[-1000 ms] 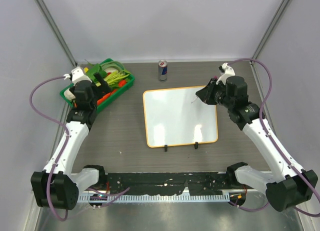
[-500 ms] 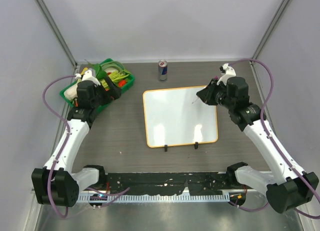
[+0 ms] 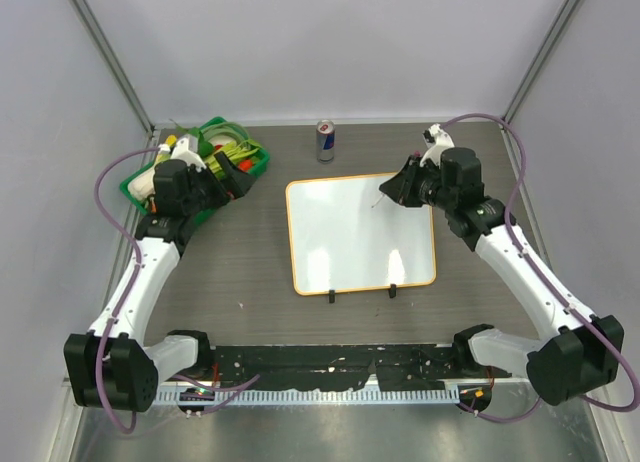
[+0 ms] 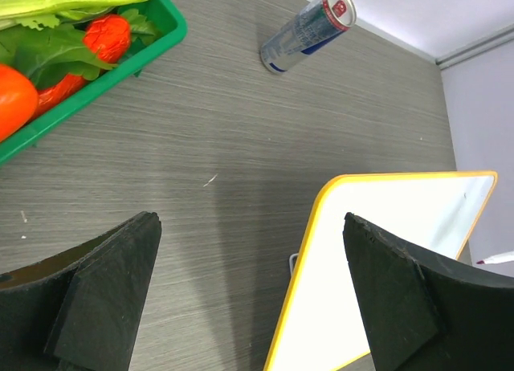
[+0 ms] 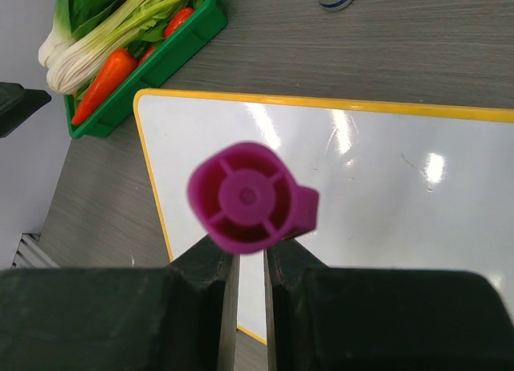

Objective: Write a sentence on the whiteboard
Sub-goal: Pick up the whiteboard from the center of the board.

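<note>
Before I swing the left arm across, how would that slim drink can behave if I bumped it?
The drink can stands upright, tall and narrow, so a knock near its top would probably tip it. Once down, its round body would likely roll across the flat table. Whether it is full or empty does not show, so its weight is uncertain.

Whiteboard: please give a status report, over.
Left fingers open, empty. Right fingers shut on marker, tip over whiteboard. Nothing written yet. Can beyond it, not in the way.
</note>
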`<state>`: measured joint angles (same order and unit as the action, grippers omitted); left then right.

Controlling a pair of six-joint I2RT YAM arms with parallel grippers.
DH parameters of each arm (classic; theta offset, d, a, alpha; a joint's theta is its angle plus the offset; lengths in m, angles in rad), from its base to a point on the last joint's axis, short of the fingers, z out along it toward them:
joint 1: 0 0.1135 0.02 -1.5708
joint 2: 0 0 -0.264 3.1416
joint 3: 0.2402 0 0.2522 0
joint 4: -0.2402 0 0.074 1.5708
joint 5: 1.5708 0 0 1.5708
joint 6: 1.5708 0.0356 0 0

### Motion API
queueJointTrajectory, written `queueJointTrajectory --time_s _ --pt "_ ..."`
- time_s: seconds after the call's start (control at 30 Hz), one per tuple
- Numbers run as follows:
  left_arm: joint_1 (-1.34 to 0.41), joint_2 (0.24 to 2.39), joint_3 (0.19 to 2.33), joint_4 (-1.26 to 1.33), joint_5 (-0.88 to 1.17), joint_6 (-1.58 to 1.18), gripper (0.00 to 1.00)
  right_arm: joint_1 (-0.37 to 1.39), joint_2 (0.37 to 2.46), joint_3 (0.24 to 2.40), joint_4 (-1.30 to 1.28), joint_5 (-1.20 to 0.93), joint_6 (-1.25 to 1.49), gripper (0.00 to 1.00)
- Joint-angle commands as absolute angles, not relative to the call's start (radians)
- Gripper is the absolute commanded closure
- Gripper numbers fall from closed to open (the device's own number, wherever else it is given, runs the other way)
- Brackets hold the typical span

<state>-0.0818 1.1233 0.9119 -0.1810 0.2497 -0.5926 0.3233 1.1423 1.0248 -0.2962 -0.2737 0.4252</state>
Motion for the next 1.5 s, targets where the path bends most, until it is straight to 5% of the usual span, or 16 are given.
queueJointTrajectory --time_s 0.0,0.43,0.83,1.47 --pt "-0.077 1.109 0.897 -0.104 0.322 -0.607 0.01 0.353 1.170 1.062 -0.178 -0.316 0.449 0.99" --pt "-0.129 1.196 0.834 0.025 0.578 -0.632 0.00 0.535 1.250 1.063 -0.060 -0.184 0.443 0.98" --pt "-0.356 1.282 0.988 -0.008 0.656 -0.456 0.00 0.546 1.304 1.097 -0.006 -0.308 0.514 0.99" --pt "-0.468 1.423 1.081 0.141 0.835 -0.468 0.17 0.543 1.287 1.071 0.069 -0.365 0.607 0.98"
